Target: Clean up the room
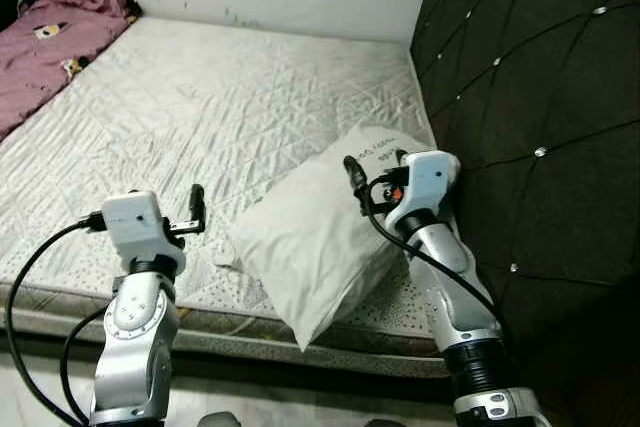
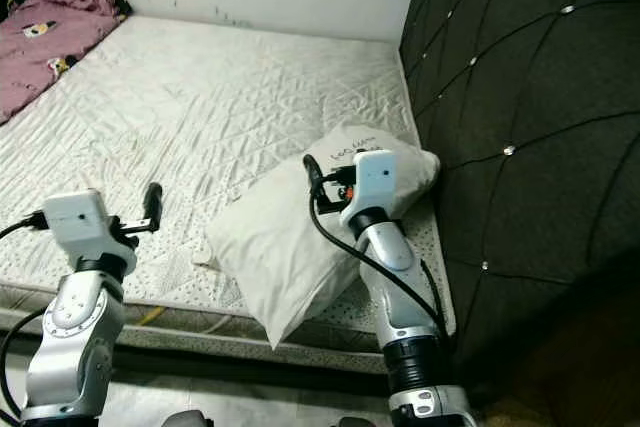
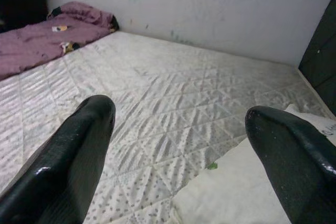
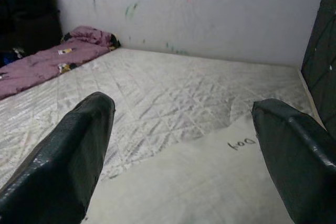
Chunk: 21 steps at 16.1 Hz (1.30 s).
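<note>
Pillow [image 1: 320,237] white, plump, on quilted mattress [image 1: 190,117]; left tool [image 3: 178,145], right tool [image 4: 184,145] both wide.

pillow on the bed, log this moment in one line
pillow: on mattress by headboard | left gripper: open, beside pillow | right gripper: open, over pillow

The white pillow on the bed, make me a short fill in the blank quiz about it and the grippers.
1. The white pillow lies on the ____.
2. The pillow's far end leans against the dark ____.
3. The right gripper hovers over the pillow with fingers ____.
4. The blanket at the far corner is ____.

Missing words: mattress; headboard; open; pink
</note>
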Motion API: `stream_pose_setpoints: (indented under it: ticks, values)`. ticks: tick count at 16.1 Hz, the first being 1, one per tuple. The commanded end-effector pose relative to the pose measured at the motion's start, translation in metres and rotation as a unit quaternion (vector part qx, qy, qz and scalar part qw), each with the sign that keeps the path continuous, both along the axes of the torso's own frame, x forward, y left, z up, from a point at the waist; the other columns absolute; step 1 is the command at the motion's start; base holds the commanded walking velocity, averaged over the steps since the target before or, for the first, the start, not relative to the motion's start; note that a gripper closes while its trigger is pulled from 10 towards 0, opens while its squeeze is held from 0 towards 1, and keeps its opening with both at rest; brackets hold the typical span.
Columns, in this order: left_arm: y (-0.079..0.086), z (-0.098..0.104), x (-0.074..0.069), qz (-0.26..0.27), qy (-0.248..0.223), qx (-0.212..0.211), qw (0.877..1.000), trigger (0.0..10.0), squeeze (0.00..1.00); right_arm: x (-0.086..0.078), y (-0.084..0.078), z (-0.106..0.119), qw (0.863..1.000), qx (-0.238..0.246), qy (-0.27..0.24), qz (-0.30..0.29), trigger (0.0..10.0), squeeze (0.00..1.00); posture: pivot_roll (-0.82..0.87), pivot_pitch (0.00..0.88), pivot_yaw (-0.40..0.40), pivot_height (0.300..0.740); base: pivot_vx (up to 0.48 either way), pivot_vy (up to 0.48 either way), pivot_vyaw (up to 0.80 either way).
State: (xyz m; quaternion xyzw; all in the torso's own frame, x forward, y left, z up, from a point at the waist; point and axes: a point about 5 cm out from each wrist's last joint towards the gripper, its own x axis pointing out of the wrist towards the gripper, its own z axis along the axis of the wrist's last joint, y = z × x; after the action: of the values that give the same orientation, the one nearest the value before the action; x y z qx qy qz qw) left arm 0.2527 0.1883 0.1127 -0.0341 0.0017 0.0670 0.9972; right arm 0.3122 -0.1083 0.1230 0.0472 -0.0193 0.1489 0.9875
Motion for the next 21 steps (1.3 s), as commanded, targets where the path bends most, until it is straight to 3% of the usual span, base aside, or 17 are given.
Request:
stream_pose_setpoints:
  ticks: [1, 7, 13, 21]
  values:
    - [-0.0014, 0.0031, -0.0006, -0.006, -0.002, -0.002, 1.0, 10.0, 0.0, -0.0001, -0.0039, 0.0014, 1.0, 0.003, 0.001, -0.009, 10.0, 0.0, -0.04, 0.027, -0.044, 0.74, 0.0, 0.0, 0.0]
    - [-0.0056, 0.0027, -0.001, -0.025, 0.003, -0.005, 1.0, 10.0, 0.0, -0.0012, -0.0046, 0.0005, 1.0, 0.007, 0.009, -0.012, 10.0, 0.0, -0.04, 0.029, -0.043, 0.736, 0.0, 0.0, 0.0]
    - [-0.0076, 0.0038, -0.0002, -0.028, 0.001, -0.004, 1.0, 10.0, 0.0, -0.0006, -0.0045, -0.0003, 1.0, 0.003, 0.013, -0.01, 10.0, 0.0, -0.03, 0.024, -0.048, 0.673, 0.0, 0.0, 0.0]
    - [-0.0095, 0.0034, 0.0014, -0.03, 0.0, -0.006, 1.0, 10.0, 0.0, 0.0, -0.0037, -0.0032, 1.0, -0.005, 0.018, -0.006, 10.0, 0.0, -0.03, 0.008, -0.056, 0.673, 0.0, 0.0, 0.0]
